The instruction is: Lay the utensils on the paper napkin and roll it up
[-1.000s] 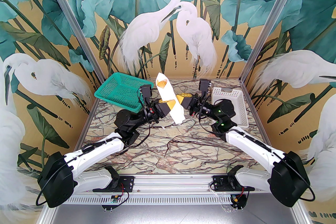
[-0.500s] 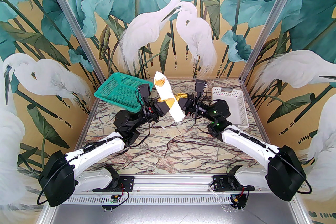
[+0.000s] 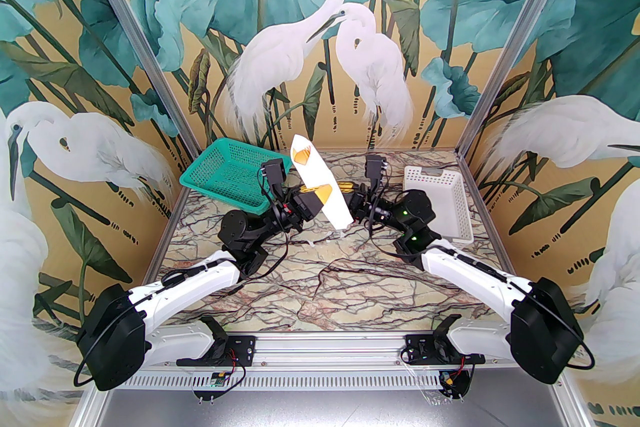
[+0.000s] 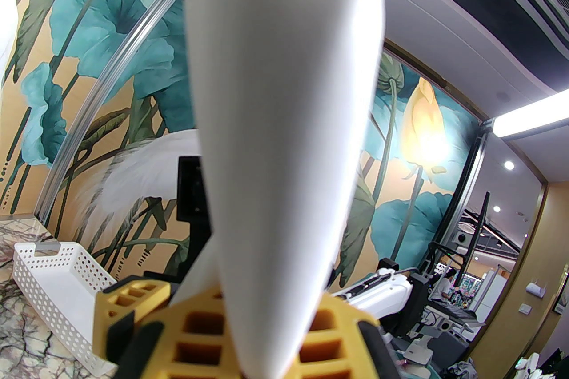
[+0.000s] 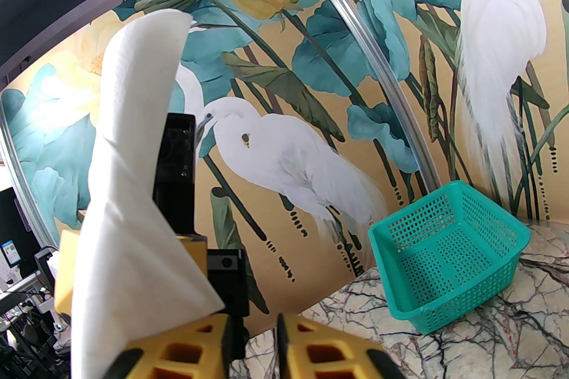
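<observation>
The white paper napkin [image 3: 320, 184] is rolled into a tube and held off the table, leaning to the upper left. Orange-brown utensil tips [image 3: 302, 156] show inside its upper end. My left gripper [image 3: 322, 194] is shut on the lower half of the roll. In the left wrist view the napkin [image 4: 284, 101] rises from between the yellow fingers [image 4: 324, 337]. My right gripper [image 3: 347, 188] sits just right of the roll, fingers slightly apart. In the right wrist view the napkin [image 5: 129, 173] stands left of that gripper [image 5: 253, 337], outside its jaws.
A green mesh basket [image 3: 230, 177] rests at the back left of the marble table [image 3: 320, 275]. A white perforated basket [image 3: 440, 199] stands at the back right, close behind the right arm. Painted walls close in three sides.
My right gripper has moved left until it sits next to the roll. The left gripper has carried the roll slightly left and up.
</observation>
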Tool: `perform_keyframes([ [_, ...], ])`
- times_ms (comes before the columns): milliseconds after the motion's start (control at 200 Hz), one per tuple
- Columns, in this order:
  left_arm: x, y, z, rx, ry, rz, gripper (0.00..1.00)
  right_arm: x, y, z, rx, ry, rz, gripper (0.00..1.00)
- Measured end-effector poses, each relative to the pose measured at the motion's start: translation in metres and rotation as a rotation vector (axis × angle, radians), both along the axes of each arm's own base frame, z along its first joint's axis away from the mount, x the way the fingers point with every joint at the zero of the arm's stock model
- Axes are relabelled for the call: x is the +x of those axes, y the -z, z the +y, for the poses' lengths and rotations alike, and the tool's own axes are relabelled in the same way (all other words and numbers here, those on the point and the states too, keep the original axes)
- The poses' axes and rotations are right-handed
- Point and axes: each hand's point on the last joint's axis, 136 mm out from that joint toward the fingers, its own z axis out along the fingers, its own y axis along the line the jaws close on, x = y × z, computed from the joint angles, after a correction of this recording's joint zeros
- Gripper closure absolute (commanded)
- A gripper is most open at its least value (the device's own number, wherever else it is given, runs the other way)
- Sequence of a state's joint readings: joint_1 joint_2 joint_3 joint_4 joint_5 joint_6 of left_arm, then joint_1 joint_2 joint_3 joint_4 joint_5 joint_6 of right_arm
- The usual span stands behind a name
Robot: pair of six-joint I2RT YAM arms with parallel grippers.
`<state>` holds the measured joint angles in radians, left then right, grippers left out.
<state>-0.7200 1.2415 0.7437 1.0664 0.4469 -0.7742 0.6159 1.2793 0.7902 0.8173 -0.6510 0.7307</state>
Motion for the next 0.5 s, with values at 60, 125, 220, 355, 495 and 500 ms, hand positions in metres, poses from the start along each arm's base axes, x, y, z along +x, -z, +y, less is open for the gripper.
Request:
perform_keyframes([
  [60,0.000,0.001,0.000,0.002,0.000,0.001,1.00,0.000,0.003,0.001,-0.012,-0.002,0.004,0.69],
  [125,0.001,0.002,-0.001,0.005,-0.001,0.003,1.00,0.001,0.006,0.001,-0.023,0.001,0.009,0.67],
  [220,0.002,0.003,-0.001,0.007,-0.003,0.006,1.00,0.002,0.012,0.002,-0.044,0.000,0.020,0.65],
  [355,0.007,0.007,-0.003,0.015,-0.014,0.027,1.00,0.008,0.028,0.000,-0.101,0.022,0.055,0.56],
  [495,0.016,0.018,0.000,0.034,-0.042,0.069,1.00,0.030,0.048,-0.026,-0.174,0.107,0.116,0.49],
  [500,0.016,0.019,0.000,0.035,-0.044,0.071,1.00,0.030,0.048,-0.027,-0.176,0.109,0.117,0.49],
])
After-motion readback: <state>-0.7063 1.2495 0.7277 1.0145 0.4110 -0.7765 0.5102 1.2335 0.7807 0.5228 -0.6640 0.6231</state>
